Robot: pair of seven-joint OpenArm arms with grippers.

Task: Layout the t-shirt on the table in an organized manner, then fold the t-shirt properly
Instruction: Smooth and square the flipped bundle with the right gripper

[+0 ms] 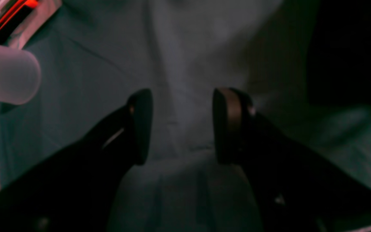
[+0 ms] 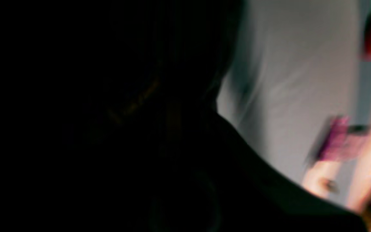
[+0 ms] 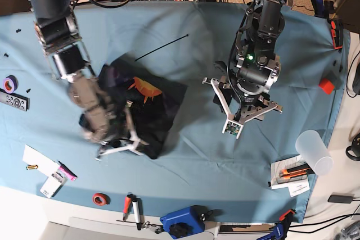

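The black t-shirt [image 3: 143, 111] lies in a crumpled heap on the blue tabletop [image 3: 191, 161], with its orange print facing up. The right hand [image 3: 121, 144] is moving fast above the table at the heap's edge, against the cloth. It is blurred, and the right wrist view is nearly all black, so I cannot tell if it grips the shirt. The left hand [image 1: 182, 125] is beside the t-shirt, well apart from it, over bare blue cloth. Its fingers [image 1: 140, 125] stand apart, holding nothing.
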